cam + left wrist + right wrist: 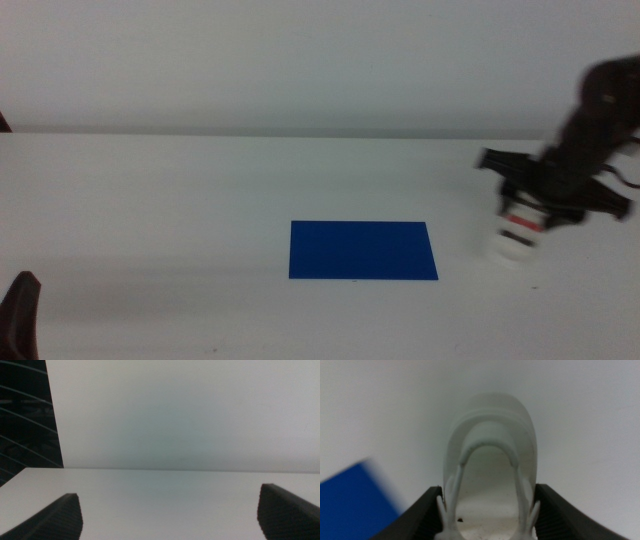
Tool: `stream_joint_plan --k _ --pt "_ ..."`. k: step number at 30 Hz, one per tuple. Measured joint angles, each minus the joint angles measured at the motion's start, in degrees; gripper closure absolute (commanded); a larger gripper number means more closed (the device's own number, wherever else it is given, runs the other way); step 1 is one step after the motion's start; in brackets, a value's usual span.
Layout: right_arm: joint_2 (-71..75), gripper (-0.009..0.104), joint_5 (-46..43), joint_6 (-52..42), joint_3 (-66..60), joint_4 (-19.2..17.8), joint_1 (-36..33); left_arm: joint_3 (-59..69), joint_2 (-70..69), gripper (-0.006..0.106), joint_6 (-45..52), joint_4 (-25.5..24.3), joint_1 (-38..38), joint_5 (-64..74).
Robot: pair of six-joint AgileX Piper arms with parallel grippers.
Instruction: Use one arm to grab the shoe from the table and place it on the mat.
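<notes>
The arm comes in from the right of the middle view, and its right gripper is shut on the white shoe, which hangs toe-down just above the table, to the right of the blue mat. In the right wrist view the two dark jaws press on both sides of the shoe, with the gripper around its rear part and a corner of the mat beyond it. The left gripper is open and empty, and it shows as a dark stub at the bottom left.
The white table runs wide around the mat, with a plain pale wall behind its far edge. A dark slatted area shows at the side in the left wrist view.
</notes>
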State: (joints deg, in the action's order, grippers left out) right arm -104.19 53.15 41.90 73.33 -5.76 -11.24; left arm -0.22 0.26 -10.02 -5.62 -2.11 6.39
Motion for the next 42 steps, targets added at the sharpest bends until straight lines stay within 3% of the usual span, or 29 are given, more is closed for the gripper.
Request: stream_joint_plan --k 6,11,27,32,40,42 --pt "-8.49 0.093 4.69 7.7 11.96 1.26 -14.04 0.0 0.0 0.007 0.0 0.0 0.0 0.0" --pt "-16.71 0.093 8.57 11.1 21.74 2.38 -21.01 0.0 0.0 0.007 0.0 0.0 0.0 0.0" --pt "-19.1 0.094 11.76 16.29 25.45 2.4 -22.42 0.0 0.0 0.007 0.0 0.0 0.0 0.0" --pt "-19.1 0.094 12.4 30.16 25.45 2.51 -22.42 0.0 0.0 0.007 0.0 0.0 0.0 0.0" --pt "-19.1 0.094 15.88 72.56 25.45 2.51 -22.42 0.0 0.0 0.007 0.0 0.0 0.0 0.0" --pt "-19.1 0.094 15.88 76.56 25.45 2.51 -22.42 0.0 0.0 0.007 0.0 0.0 0.0 0.0"
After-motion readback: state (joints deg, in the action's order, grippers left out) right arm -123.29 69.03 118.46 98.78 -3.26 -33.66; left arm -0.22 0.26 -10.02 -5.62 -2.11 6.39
